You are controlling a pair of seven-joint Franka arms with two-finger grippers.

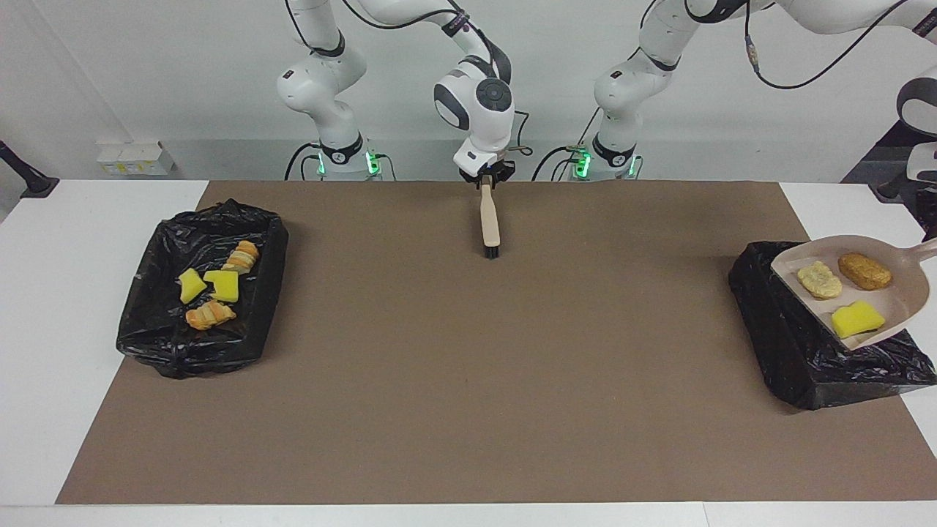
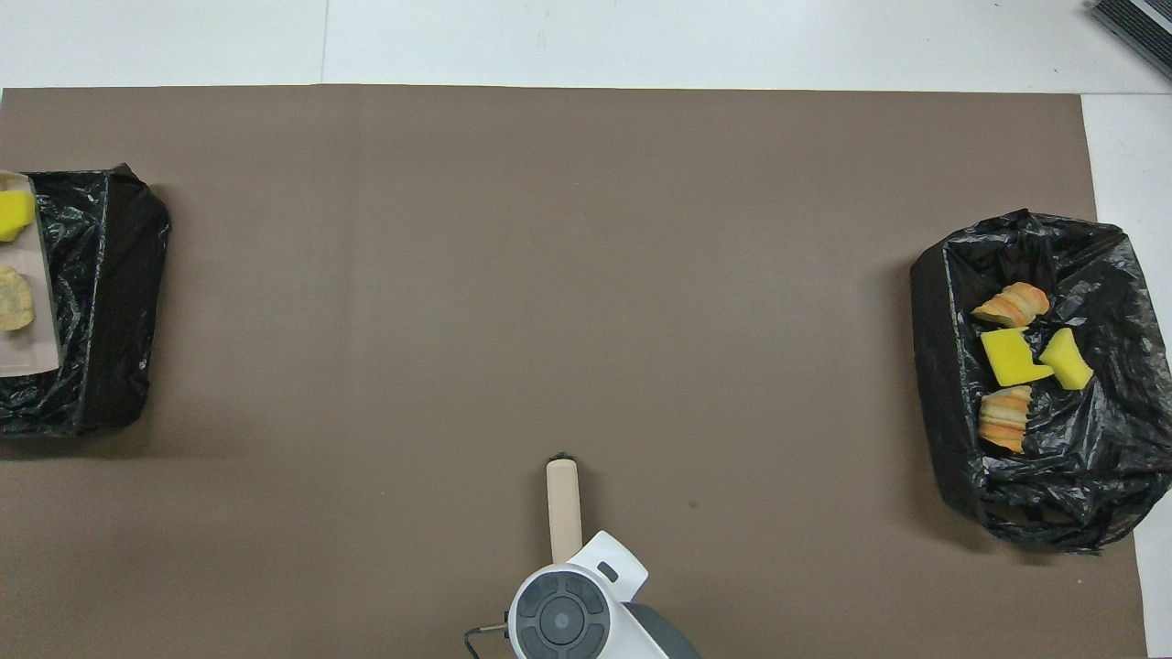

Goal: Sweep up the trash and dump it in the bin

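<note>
The beige dustpan (image 1: 904,296) hangs tilted over the black-lined bin (image 1: 805,351) at the left arm's end of the table. Its handle runs off the picture's edge, where the left gripper is out of view. Three pieces of trash lie in it: a tan-orange lump (image 1: 865,271), a pale lump (image 1: 820,280) and a yellow sponge piece (image 1: 856,320). From overhead only the dustpan's lip (image 2: 23,352) shows over that bin (image 2: 101,302). My right gripper (image 1: 484,178) is at the handle end of the beige brush (image 1: 489,223), close to the robots' edge of the mat; the brush (image 2: 563,503) points away from them.
A second black-lined bin (image 1: 168,344) at the right arm's end holds several scraps of yellow sponge (image 1: 223,285) and orange bread (image 1: 208,315). The brown mat (image 1: 468,380) lies between the two bins.
</note>
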